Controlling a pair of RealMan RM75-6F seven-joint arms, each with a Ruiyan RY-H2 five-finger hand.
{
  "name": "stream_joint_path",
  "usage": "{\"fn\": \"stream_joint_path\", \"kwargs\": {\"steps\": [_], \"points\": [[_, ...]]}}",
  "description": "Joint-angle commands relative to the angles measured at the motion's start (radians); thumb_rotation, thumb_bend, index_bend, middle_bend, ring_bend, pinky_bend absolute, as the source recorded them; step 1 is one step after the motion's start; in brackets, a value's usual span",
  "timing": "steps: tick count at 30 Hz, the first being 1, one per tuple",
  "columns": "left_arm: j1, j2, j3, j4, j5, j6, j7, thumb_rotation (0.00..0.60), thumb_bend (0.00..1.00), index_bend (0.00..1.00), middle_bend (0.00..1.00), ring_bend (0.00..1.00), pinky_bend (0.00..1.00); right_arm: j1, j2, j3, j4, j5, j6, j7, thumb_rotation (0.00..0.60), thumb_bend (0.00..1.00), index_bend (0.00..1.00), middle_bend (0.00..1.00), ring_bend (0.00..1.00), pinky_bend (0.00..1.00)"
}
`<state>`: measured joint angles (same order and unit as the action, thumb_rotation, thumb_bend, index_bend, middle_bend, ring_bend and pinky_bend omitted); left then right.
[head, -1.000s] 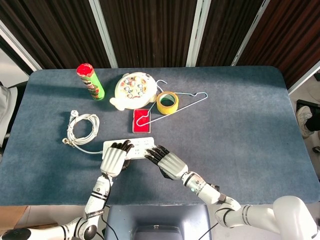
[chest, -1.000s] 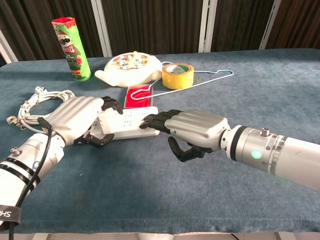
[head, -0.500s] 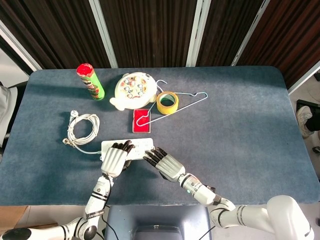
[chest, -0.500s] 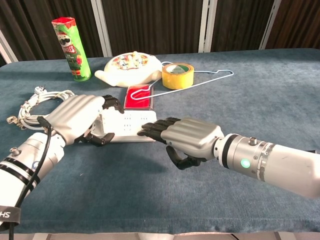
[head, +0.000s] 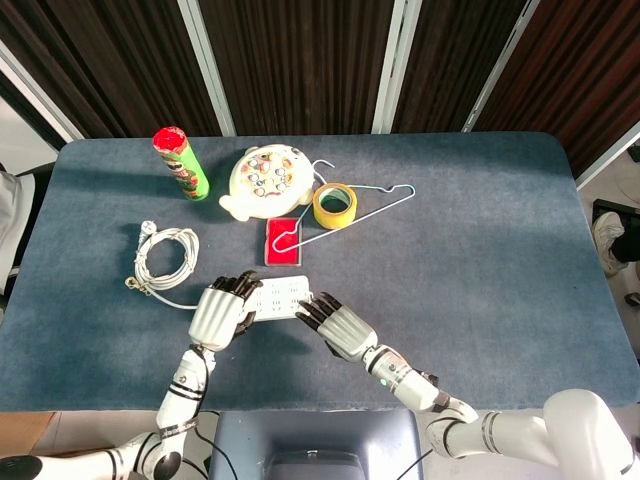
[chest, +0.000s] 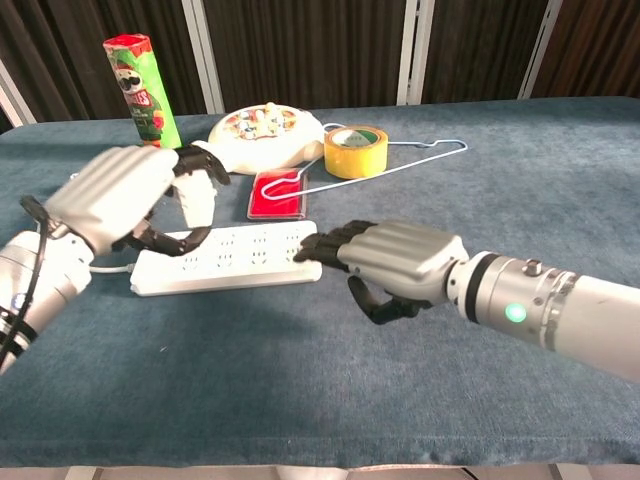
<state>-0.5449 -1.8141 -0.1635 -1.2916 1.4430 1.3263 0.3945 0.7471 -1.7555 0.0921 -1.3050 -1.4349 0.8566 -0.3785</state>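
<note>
Toward the back of the blue tabletop (head: 480, 230) stood a green canister with a red lid (head: 181, 162), and beside it lay a cream round toy with coloured spots (head: 266, 180). A yellow roll of tape (head: 335, 205) sat just right of the toy, touching a wire coat hanger (head: 372, 203) whose long side ran down to a flat red case (head: 284, 240). At the left lay a coiled white cable (head: 165, 255), its lead running toward the white power strip (chest: 225, 260).

The power strip lay flat on the tabletop near the front, just in front of the red case, with nothing between it and either hand. The left hand (chest: 125, 195) was raised above the strip's left end, fingers curled loosely with the thumb apart, holding a small white object; in the chest view it showed clear of the strip, though from the head view it overlapped the strip's left end. The right hand (chest: 395, 262) lay low at the strip's right end, its dark fingertips (chest: 312, 246) stretched forward and touching that end, thumb tucked beneath, gripping nothing.
</note>
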Motion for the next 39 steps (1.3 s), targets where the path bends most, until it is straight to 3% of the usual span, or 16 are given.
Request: {"fn": "stream_joint_path", "kwargs": {"steps": [1,3,6,12,17,22,28,31,35,39], "points": [[0.049,0.136,0.001,-0.121,0.012,0.053,-0.017,0.6,0.52,0.33,0.42,0.39,0.38,-0.039,0.115,-0.01,-0.1,-0.064,0.103,0.054,0.6,0.9,0.0,0.09,0.0,0.0],[0.087,0.205,0.009,-0.173,-0.013,0.064,-0.038,0.6,0.52,0.32,0.41,0.38,0.36,-0.063,0.189,-0.014,-0.155,-0.099,0.165,0.086,0.6,0.79,0.0,0.1,0.0,0.0],[0.138,0.293,0.031,-0.24,-0.082,0.037,-0.079,0.6,0.51,0.31,0.4,0.36,0.34,-0.1,0.295,-0.023,-0.232,-0.136,0.241,0.131,0.6,0.72,0.0,0.09,0.0,0.0],[0.186,0.423,0.087,-0.35,-0.236,-0.116,-0.164,0.6,0.48,0.26,0.33,0.3,0.28,-0.163,0.452,-0.037,-0.353,-0.183,0.353,0.207,0.6,0.7,0.0,0.08,0.0,0.0],[0.198,0.365,0.109,-0.238,-0.233,-0.127,-0.182,0.6,0.46,0.22,0.28,0.25,0.2,-0.191,0.502,-0.064,-0.386,-0.193,0.361,0.202,0.6,0.68,0.0,0.08,0.0,0.0],[0.179,0.284,0.102,-0.136,-0.284,-0.179,-0.132,0.6,0.45,0.18,0.25,0.21,0.18,-0.193,0.505,-0.07,-0.398,-0.119,0.288,0.135,0.6,0.68,0.0,0.06,0.0,0.0],[0.177,0.257,0.087,-0.1,-0.283,-0.171,-0.129,0.6,0.42,0.02,0.1,0.05,0.14,-0.199,0.513,-0.069,-0.399,-0.086,0.264,0.126,0.6,0.67,0.0,0.05,0.0,0.0],[0.18,0.271,0.084,-0.109,-0.245,-0.142,-0.147,0.6,0.4,0.0,0.01,0.0,0.13,-0.211,0.528,-0.07,-0.405,-0.083,0.274,0.127,0.6,0.65,0.0,0.04,0.0,0.0],[0.202,0.332,0.087,-0.179,-0.141,-0.048,-0.2,0.6,0.39,0.0,0.0,0.0,0.13,-0.246,0.59,-0.087,-0.451,-0.053,0.286,0.089,0.6,0.58,0.0,0.01,0.0,0.0],[0.252,0.435,0.108,-0.27,-0.026,0.08,-0.255,0.6,0.38,0.0,0.0,0.0,0.12,-0.32,0.683,-0.126,-0.521,-0.021,0.344,0.02,0.6,0.44,0.0,0.0,0.0,0.0]]}}
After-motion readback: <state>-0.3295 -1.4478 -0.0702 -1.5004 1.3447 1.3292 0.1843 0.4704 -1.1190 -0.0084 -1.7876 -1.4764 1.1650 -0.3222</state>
